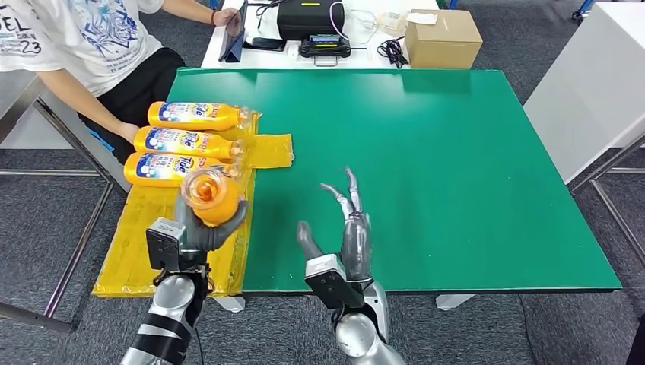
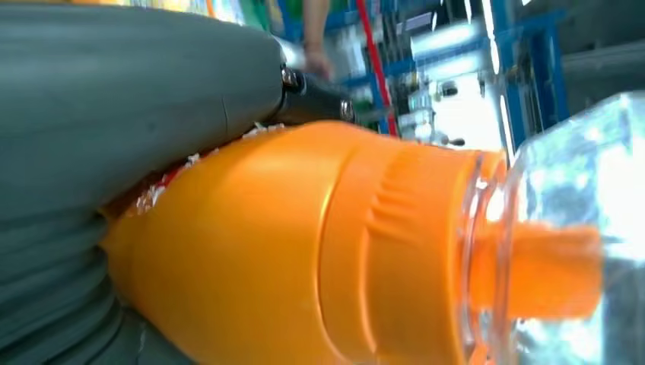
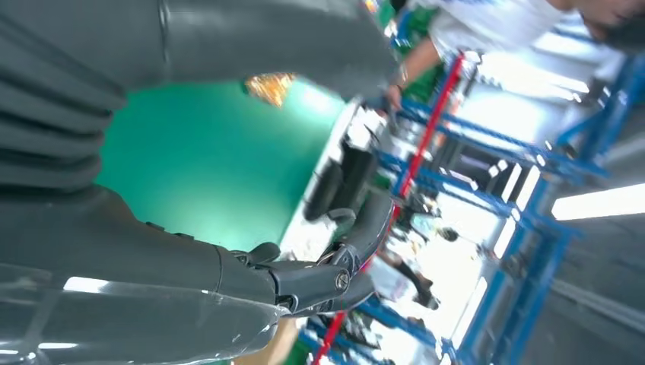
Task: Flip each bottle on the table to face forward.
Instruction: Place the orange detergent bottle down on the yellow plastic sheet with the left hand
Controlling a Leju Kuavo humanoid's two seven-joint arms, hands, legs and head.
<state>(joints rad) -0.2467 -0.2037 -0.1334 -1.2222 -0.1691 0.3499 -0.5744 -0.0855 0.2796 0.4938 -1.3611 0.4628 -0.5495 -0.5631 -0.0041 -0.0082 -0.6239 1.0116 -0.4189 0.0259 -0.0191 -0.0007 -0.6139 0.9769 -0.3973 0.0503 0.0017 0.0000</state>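
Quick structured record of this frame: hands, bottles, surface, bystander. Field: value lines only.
left hand: grips an orange Tide bottle, lifted, cap end toward the camera
right hand: open, fingers spread over the green table, holding nothing
lying bottles: three Tide bottles on their sides, side by side on the yellow sheet
person: seated at the table's far left corner

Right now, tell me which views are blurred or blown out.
Head view: sharp, evenly lit. Left wrist view: the held bottle is soft from closeness, its clear cap glaring. Right wrist view: background smeared, with overexposed white patches beyond the green table.
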